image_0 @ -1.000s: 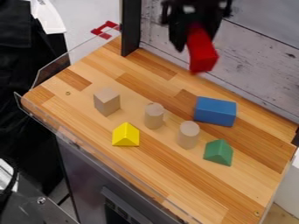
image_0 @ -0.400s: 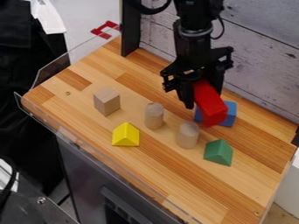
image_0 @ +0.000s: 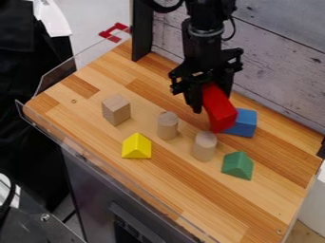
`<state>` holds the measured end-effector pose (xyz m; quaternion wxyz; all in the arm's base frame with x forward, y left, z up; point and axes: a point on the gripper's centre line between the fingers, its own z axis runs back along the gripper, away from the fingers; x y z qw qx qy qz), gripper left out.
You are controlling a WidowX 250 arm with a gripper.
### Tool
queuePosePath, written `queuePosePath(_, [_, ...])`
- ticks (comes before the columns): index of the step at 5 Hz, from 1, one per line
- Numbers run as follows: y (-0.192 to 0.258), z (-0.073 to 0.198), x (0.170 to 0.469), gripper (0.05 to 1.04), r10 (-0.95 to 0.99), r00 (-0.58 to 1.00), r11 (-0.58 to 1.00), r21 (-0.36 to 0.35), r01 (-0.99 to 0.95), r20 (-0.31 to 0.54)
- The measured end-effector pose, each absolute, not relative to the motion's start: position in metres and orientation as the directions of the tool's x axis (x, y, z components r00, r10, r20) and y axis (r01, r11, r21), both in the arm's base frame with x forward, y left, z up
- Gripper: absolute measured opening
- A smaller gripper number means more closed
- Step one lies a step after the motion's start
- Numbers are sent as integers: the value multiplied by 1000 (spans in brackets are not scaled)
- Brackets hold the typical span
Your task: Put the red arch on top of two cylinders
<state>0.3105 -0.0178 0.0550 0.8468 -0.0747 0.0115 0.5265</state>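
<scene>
On the desk [image_0: 190,190] I see two cylinders [image_0: 167,126], a wooden cube [image_0: 117,110], yellow prism [image_0: 136,147], green prism [image_0: 237,166] and blue block [image_0: 246,124].

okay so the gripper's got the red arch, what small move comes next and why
Probably ease the gripper toward the view's lower left before lowering: the red arch it holds appears up and right of the two upright cylinders, whose tops are both uncovered.

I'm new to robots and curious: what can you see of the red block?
The red block is long, flat-sided, perhaps painted wood. Gripped by the black robot arm's jaws, it slants downward, partly hiding the blue block, its lower end near the right-hand wooden cylinder. I can't tell whether they touch, or see any hollow.
</scene>
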Motion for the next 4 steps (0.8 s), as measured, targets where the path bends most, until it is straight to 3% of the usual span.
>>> queuePosePath(2, [-11, 60, 308, 604, 910, 402, 391, -114, -913, -100])
queuePosePath(4, [-13, 48, 291, 604, 939, 308, 292, -119, -949, -154])
